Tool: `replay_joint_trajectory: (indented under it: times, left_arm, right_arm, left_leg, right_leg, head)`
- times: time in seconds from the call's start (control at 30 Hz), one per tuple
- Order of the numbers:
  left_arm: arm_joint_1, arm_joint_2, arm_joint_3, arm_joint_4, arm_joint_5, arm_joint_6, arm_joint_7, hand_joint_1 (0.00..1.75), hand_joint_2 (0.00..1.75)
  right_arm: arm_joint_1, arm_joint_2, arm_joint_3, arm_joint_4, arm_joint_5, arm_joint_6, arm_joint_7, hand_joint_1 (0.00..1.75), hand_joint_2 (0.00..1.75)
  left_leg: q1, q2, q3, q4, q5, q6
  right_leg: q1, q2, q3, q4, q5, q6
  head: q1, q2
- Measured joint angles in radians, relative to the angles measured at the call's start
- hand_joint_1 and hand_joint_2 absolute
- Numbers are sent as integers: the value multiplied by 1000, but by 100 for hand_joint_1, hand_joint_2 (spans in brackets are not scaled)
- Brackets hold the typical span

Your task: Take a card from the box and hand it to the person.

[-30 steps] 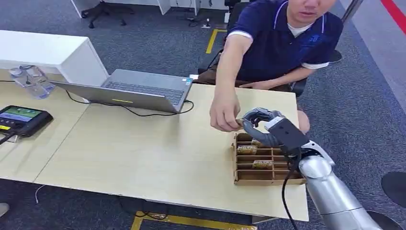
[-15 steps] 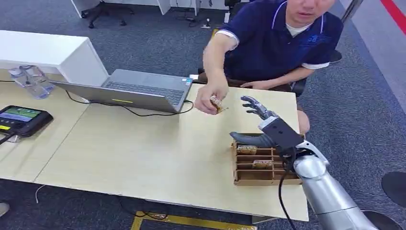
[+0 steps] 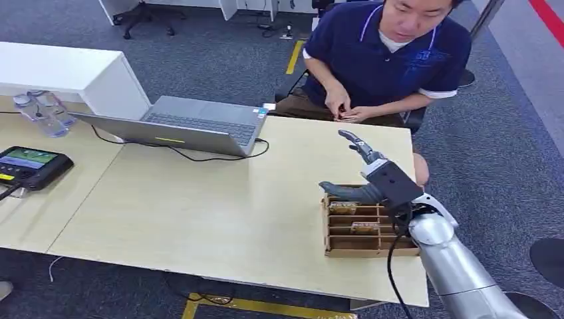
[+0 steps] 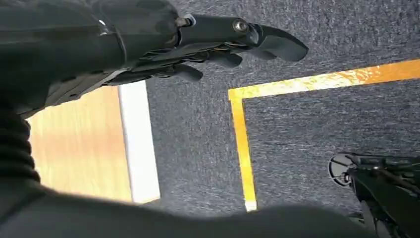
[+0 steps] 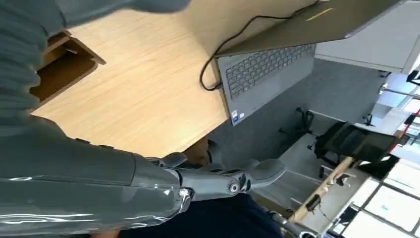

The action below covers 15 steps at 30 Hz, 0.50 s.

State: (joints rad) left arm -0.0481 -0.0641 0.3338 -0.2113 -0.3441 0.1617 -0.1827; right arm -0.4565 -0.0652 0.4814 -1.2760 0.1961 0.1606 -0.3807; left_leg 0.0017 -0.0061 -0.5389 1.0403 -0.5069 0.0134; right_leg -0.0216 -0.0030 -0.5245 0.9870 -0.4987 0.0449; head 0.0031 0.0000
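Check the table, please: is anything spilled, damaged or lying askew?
Nothing stands out. The box sits flat near the table edge with cards in its slots, the laptop is open, and the right hand hovers empty above the box.

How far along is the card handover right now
It looks done: the person's hands hold something small at their lap, likely the card, too small to confirm. The right hand is open and empty above the box. The left hand hangs over the floor. Left: withdrawing the arm, probably.
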Motion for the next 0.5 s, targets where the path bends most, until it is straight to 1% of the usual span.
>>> replay_joint_trajectory:
  times: [0.07, 0.13, 0.2, 0.27, 0.4, 0.47, 0.5]
  left_arm:
    - [0, 0, 0, 0, 0, 0, 0, 0, 0]
    - [0, 0, 3, 0, 2, 2, -2, 0, 0]
    - [0, 0, 6, 0, 7, 8, -3, 0, 0]
    - [1, 0, 15, 0, 13, 10, -3, 0, 0]
    - [2, 0, 31, 0, 21, 11, -5, 0, 0]
    - [3, 0, 34, 0, 23, 11, -5, 0, 0]
    - [4, 0, 37, 0, 23, 11, -5, 0, 0]
  right_arm:
    - [0, 0, 0, 0, -2, -7, -2, 175, 175]
    - [1, 0, -7, 0, 0, -40, -8, 175, 175]
    - [7, -2, -25, -4, 19, -111, -13, 175, 175]
    - [17, -8, -59, -12, 54, -204, -11, 175, 175]
    - [42, -31, -166, -17, 131, -372, 8, 175, 175]
    - [54, -38, -228, -13, 160, -425, 13, 175, 175]
    - [59, -42, -251, -10, 167, -435, 13, 175, 175]
  left_leg:
    - [0, 0, 0, 0, 0, 0]
    - [0, 0, 0, 0, 0, 0]
    - [0, 0, 0, 0, 0, 0]
    - [0, 0, 0, 0, 0, 0]
    - [-1, -1, 0, 0, 0, 0]
    - [-1, -1, 0, 0, 0, 0]
    - [-1, -1, 0, 0, 0, 0]
  right_leg:
    - [0, 0, 0, 0, 0, 0]
    - [0, 0, 0, 0, 0, 0]
    - [0, 0, 0, 0, 0, 0]
    - [0, 0, 0, 0, 0, 0]
    - [0, -1, 0, -1, 0, 0]
    - [-1, -1, -1, -1, 0, 0]
    - [-1, -1, -1, -1, 0, 0]
  head:
    - [0, 0]
    - [0, 0]
    - [0, 0]
    - [0, 0]
    - [0, 0]
    - [0, 0]
    - [0, 0]
